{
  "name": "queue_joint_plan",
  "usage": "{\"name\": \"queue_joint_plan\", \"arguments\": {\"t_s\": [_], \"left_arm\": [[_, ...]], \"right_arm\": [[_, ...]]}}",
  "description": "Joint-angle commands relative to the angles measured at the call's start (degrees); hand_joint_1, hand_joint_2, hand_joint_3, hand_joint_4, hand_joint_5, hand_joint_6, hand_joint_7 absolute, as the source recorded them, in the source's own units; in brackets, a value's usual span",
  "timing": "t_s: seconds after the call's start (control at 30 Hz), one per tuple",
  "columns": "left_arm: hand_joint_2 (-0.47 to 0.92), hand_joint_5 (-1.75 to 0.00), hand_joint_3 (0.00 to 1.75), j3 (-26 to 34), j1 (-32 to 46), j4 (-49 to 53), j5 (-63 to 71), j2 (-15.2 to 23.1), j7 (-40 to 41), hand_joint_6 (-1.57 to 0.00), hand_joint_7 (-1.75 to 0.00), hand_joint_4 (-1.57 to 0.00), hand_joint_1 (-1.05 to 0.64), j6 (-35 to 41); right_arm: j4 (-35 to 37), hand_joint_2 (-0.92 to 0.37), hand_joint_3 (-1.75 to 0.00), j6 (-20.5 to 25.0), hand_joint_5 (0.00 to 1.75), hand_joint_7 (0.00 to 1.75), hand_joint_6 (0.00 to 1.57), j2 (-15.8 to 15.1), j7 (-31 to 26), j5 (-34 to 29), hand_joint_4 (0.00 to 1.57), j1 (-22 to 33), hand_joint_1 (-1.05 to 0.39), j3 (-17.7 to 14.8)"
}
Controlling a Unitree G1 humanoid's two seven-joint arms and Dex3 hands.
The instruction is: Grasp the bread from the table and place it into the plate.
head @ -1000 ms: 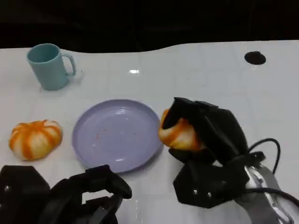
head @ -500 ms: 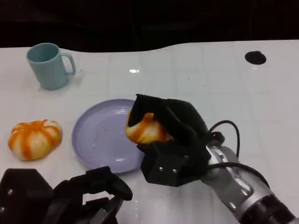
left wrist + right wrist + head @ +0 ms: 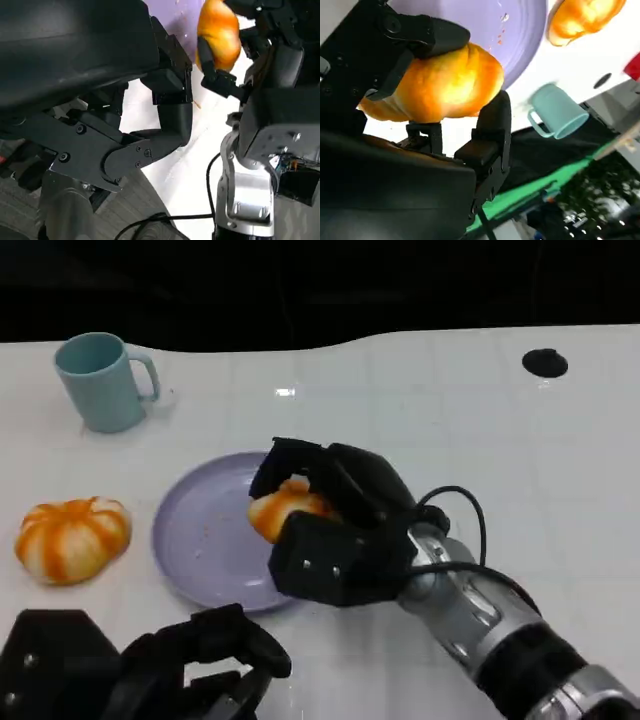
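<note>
the right hand (image 3: pixel 335 530), gripping the bread (image 3: pixel 285 505), has moved from the table beside the plate's (image 3: pixel 195 550) right rim to a spot over the plate, inside its right edge. its silver forearm now reaches further in from the table's near right corner. the left hand (image 3: pixel 150 670) has barely shifted.

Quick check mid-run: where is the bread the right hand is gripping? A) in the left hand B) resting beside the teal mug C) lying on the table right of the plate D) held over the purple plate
D: the right hand grips the bread over the purple plate.
</note>
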Motion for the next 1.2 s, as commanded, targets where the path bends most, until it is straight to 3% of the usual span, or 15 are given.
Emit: {"name": "queue_joint_plan", "arguments": {"t_s": [0.03, 0.2, 0.43, 0.63, 0.87, 1.2], "left_arm": [[0.78, -1.75, 0.78, -0.1, 0.5, -1.1, 0.5, 0.4, 0.8, -0.64, -1.44, -0.67, -0.33, 0.1], [0.78, -1.75, 0.78, -0.2, 0.9, -1.7, 0.4, 0.3, 1.0, -0.63, -1.44, -0.66, -0.34, 0.2], [0.78, -1.75, 0.78, -0.2, 0.7, -2.0, 0.1, 0.1, 1.6, -0.63, -1.45, -0.66, -0.34, 1.0], [0.77, -1.75, 0.79, -0.2, 0.6, -0.8, 0.1, 0.2, 1.1, -0.63, -1.45, -0.67, -0.33, 0.0], [0.76, -1.75, 0.81, -0.6, 0.5, -1.0, 0.7, 0.4, 1.4, -0.61, -1.46, -0.66, -0.3, 0.0], [0.76, -1.75, 0.84, 0.2, -0.4, -0.3, -0.2, 0.3, 1.0, -0.61, -1.47, -0.66, -0.31, 0.7]], "right_arm": [[0.6, -0.88, -0.22, 4.0, 0.47, 0.07, 0.59, -0.5, 3.6, -1.4, 0.38, -2.4, -0.35, 1.9], [-1.0, -0.92, -0.2, 6.4, 0.26, 0.0, 0.37, -1.1, 8.3, -1.9, 0.18, -2.3, -0.51, 3.5], [-8.2, -0.92, -0.25, 11.1, 0.21, 0.0, 0.23, -2.6, 16.1, -1.8, 0.06, -0.5, -0.63, 4.8], [-17.6, -0.92, -0.27, 15.6, 0.22, 0.0, 0.23, -4.2, 20.9, -1.4, 0.06, 3.4, -0.65, 4.8], [-29.1, -0.92, -0.3, 17.0, 0.24, 0.01, 0.22, -7.4, 23.1, -0.9, 0.1, 9.4, -0.66, 4.1], [-48.1, -0.92, -0.28, 12.2, 0.39, 0.09, 0.41, -14.9, 22.9, 3.2, 0.32, 23.1, -0.6, -0.2]]}}
